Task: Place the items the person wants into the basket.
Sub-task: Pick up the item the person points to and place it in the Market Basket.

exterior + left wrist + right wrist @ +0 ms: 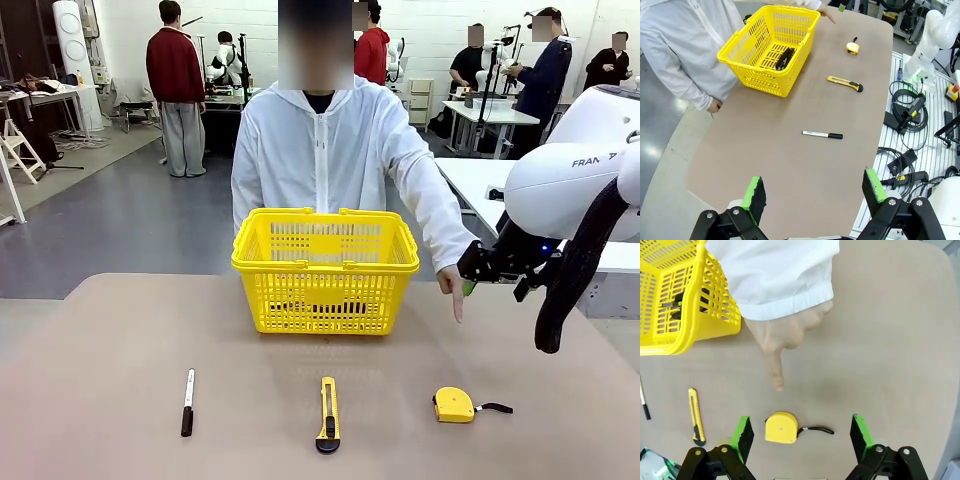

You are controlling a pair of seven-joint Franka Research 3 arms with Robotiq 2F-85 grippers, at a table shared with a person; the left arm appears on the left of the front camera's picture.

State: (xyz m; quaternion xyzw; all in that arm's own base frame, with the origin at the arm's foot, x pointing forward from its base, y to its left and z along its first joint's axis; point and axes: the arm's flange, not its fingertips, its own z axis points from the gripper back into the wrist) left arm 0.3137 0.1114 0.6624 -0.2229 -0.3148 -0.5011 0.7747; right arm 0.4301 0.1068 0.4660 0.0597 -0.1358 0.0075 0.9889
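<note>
Matte beige-brown tabletop [120, 340] with rounded corners carries everything, set in a grey-floored workshop with white tables and several people standing far behind. From the left wrist camera, black cables and boxes lie on a white ribbed floor beside the table.

Inside the bright yellow lattice-sided plastic shopping basket [325, 268] a slim dark item [785, 57] lies on the floor — through the mesh it reads only as a black shape, and its tip cannot be made out. The right gripper [802, 437] hangs open wide, its green-padded fingers [743, 436] straddling the small rounded yellow tape measure [781, 427] from above without touching it; in the front view the gripper itself is plainly visible between the arm's white body and the pointing hand, beside a black cable sleeve. The left gripper [815, 192] is likewise spread wide and holds nothing, high over the near table edge.

The tape measure rests on the table at the robot's right, its black strap [495, 407] trailing away from the basket. The person in a white hooded zip-up jacket [320, 150] stands behind the basket — one hand [785, 340] points an index finger down at the table just beyond the tape measure. Near the middle lies a yellow-and-black utility knife [328, 414], and well to its left a white-barrelled, black-capped marker [187, 401].
</note>
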